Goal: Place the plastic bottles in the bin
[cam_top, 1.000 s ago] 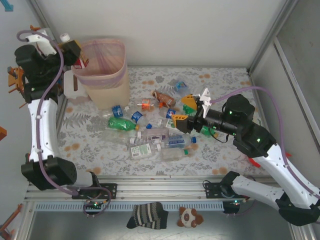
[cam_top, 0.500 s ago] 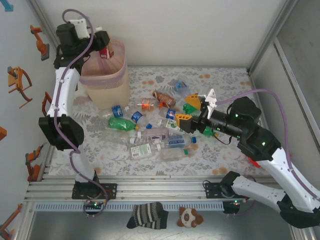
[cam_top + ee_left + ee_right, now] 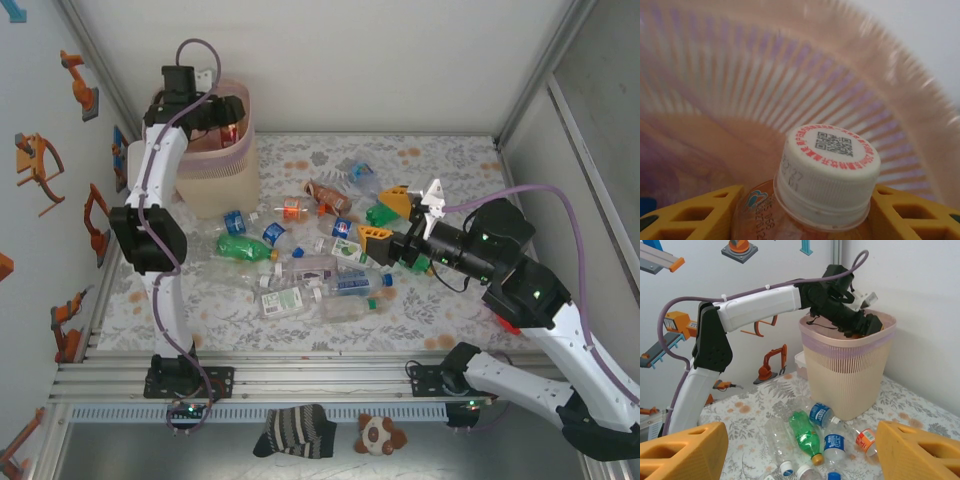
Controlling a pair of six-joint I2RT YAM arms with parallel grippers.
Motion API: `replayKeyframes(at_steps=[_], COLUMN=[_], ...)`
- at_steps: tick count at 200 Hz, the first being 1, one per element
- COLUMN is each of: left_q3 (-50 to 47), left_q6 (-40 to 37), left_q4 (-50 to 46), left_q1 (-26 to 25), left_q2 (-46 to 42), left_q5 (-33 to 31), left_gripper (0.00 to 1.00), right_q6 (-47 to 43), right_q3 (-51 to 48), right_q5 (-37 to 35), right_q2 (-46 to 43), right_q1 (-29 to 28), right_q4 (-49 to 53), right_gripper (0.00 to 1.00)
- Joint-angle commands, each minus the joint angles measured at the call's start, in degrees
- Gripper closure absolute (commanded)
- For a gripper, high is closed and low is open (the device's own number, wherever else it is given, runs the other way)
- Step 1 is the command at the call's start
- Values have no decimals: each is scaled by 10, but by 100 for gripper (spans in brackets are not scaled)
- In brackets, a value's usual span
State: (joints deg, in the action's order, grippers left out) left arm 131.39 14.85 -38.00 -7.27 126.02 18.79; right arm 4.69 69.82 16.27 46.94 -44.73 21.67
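The left jaws clamp a white-capped bottle [image 3: 826, 170] by its neck over the pink-lined bin [image 3: 212, 180] at the bench's [image 3: 450, 160] 10 o'clock. The right jaws stand open, empty, above scattered bottles [image 3: 305, 275] mid-bench; a green bottle [image 3: 240, 248] lies at the bin's 5 o'clock.

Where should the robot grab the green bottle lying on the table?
Probably around the middle of the green bottle, coming straight down from above. It lies flat on its side on the table, so its long body is the easiest part to squeeze. Its orange cap end is thin and sits close to other bottles.
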Motion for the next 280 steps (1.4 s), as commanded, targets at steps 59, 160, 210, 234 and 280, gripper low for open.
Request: replayKeyframes(at_steps=[59,160,210,234,280], left_q3=[16,40,39,42,79], left_q6=[-11,-54,-61,-61,-53], left_q4=[-151,-266,-289,-290,-289], left_q1=[-8,-9,-8,-9,-8], left_q2=[61,134,156,153,131], left_q5=[-1,-37,-54,-58,-69], left_gripper=[54,49,39,33,21], right_q6=[-9,-11,-10,-10,-10], right_q3=[1,-11,-13,-14,-14], right_q5=[-8,-11,-10,-10,-9], right_q2=[3,-2,-3,-3,-1], right_q1=[-3,-3,-3,-4,-4], right_q4=[-4,-11,-13,-14,-17], right_gripper=[24,24,24,24,24])
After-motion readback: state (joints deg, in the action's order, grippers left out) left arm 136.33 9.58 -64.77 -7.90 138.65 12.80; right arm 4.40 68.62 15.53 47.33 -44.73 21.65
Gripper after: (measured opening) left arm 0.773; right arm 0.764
